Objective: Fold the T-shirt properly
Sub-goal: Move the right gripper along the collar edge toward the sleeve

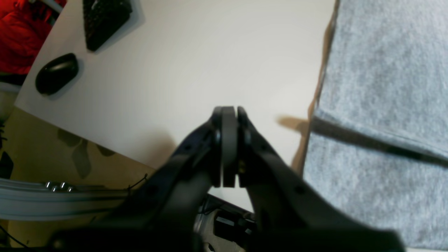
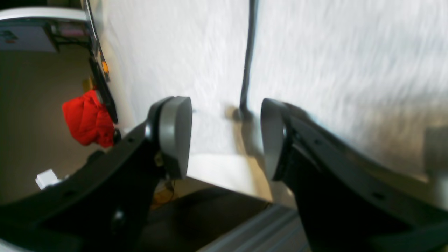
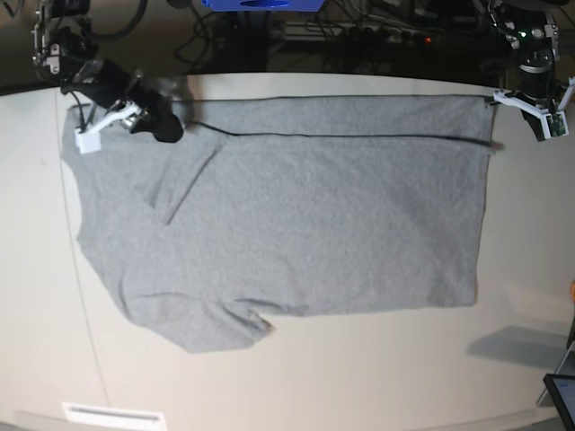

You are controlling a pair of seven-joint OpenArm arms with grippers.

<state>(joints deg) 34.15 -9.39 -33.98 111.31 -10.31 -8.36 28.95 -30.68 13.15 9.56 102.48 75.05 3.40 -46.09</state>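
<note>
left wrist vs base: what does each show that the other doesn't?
Only the left wrist view: a black mouse and part of a black keyboard on the table, something red beyond the table edge, and the left claw close up, pads pressed together with nothing between them.

Only the base view: the whole T-shirt laid flat, one long edge folded over, and the right claw at the shirt's far corner.

Both: grey shirt fabric with the folded edge, and the pale tabletop.
</note>
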